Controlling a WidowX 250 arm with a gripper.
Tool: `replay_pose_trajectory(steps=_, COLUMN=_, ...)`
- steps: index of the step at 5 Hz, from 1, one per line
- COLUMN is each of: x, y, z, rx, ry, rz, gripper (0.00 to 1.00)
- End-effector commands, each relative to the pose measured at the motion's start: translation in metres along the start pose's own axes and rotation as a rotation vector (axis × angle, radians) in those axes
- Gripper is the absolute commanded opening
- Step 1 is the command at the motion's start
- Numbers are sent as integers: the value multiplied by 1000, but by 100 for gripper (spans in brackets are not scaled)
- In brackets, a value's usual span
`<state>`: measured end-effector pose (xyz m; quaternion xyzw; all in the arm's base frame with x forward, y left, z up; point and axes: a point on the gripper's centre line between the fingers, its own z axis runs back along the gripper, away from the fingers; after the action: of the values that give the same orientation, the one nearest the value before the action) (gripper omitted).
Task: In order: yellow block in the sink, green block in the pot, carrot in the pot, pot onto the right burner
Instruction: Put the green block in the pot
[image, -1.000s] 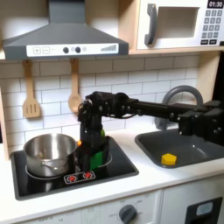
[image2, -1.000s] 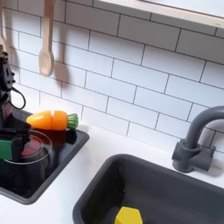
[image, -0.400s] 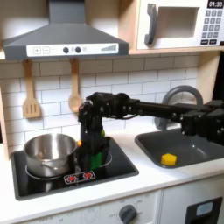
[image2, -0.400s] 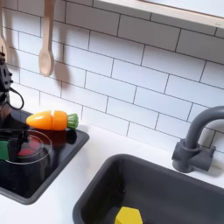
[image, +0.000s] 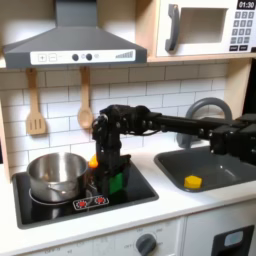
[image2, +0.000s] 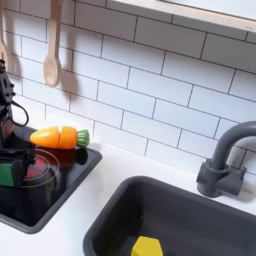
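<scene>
Yellow block (image: 193, 181) lies in the sink (image: 222, 160); white tiles (image2: 150, 85) behind.

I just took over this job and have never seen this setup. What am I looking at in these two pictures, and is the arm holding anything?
This is a toy kitchen with one black robot arm reaching in from the first exterior view's right. Its gripper points down over the stovetop, with the green block at its jaws; whether it is actually gripped I cannot tell. The pot stands on the first exterior view's left burner. The second exterior view is a closer camera: it shows the carrot lying at the stove's back edge and the yellow block already in the sink.
</scene>
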<state>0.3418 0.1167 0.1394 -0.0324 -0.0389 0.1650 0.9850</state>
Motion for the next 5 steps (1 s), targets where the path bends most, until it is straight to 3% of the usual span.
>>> replay_pose_trajectory(steps=1, x=-5, y=-7, z=27, rx=-23, ry=-48, rz=-15, gripper=0)
replay_pose_trajectory(steps=3, x=-4, y=-6, z=45, rx=-28, ry=-65, rz=-9, gripper=0)
replay_pose_trajectory(steps=5, x=11, y=3, z=76, rx=-22, ry=-129, rz=7, gripper=0)
